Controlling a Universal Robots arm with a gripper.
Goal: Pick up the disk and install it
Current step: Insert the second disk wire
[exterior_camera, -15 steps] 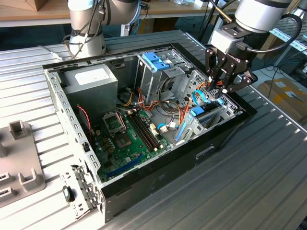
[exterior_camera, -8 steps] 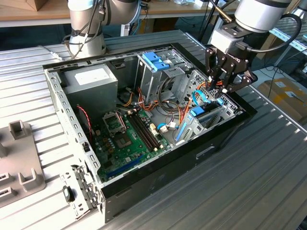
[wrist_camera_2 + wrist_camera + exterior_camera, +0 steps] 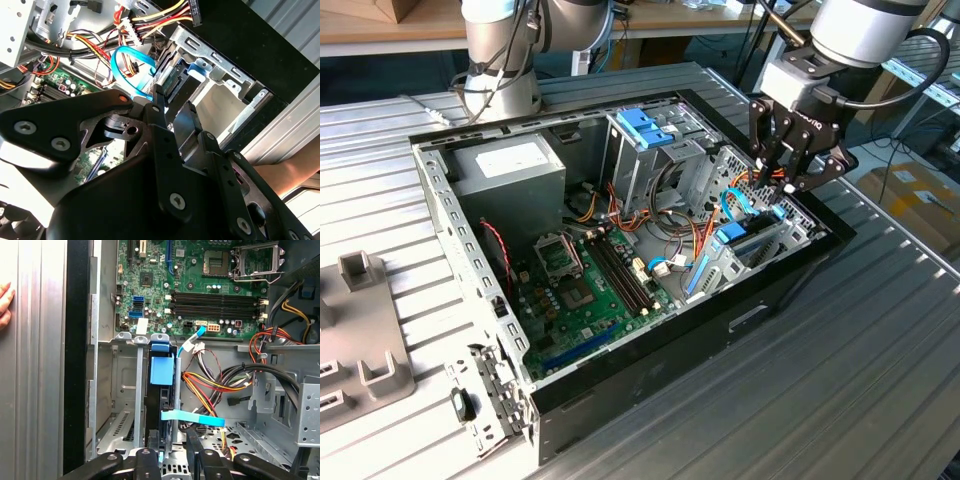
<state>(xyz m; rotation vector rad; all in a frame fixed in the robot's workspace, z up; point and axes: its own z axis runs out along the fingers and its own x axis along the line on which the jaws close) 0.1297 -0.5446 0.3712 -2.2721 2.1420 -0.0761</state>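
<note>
First wrist view is looking straight down into the open black computer case (image 3: 79, 340), where the disk (image 3: 161, 371), a flat rectangular drive in a light-blue plastic carrier frame, is standing on its edge inside the grey metal drive cage (image 3: 125, 390). The disk is sitting between two upright cage rails, with its blue tab end pointing toward the green motherboard (image 3: 200, 285). That suits a bay which takes a drive sliding in edgewise. The black jaws are hanging directly over the near end of that slot, one finger to each side of the disk's line. They are standing apart with a gap between them, and as far as the wrist views are showing, they are not pinching the frame. A flat light-blue data cable (image 3: 192, 416) is lying across the cage just beside the disk, likely waiting near the drive's connector end. In the exterior view the arm is reaching down at the case's end toward the exterior view's right, where the cage is mounted. A person's hand (image 3: 4, 302) is resting on the ribbed metal table (image 3: 40, 365) outside the case wall, well apart from the jaws.
</note>
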